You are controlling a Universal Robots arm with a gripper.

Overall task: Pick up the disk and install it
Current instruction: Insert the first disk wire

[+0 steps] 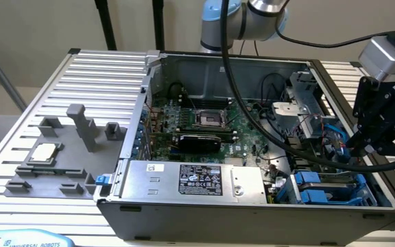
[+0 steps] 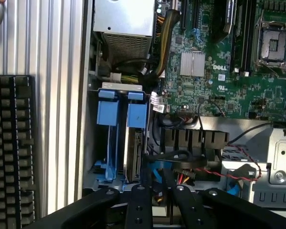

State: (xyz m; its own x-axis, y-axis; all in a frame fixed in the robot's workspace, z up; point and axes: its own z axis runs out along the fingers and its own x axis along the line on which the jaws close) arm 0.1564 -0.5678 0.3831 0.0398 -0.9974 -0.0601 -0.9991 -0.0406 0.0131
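the parted, empty tool (image 2: 159, 191) hangs over the disk (image 2: 133, 152), likely stiff yet fragile, best gripped by its blue frame (image 2: 136, 115).

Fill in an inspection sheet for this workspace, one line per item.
Surface: slatted metal table carrying an open computer case.
Job's things: disk in its blue frame, slotted into the case beside a second blue carrier.
Clutter: grey fixture holding a processor chip; black keyboard-like panel.
Grippers: gripper above the case, near the disk.
Cables: thick black cable draped across the case; red and black wires inside.
Surroundings: plain wall, black poles.
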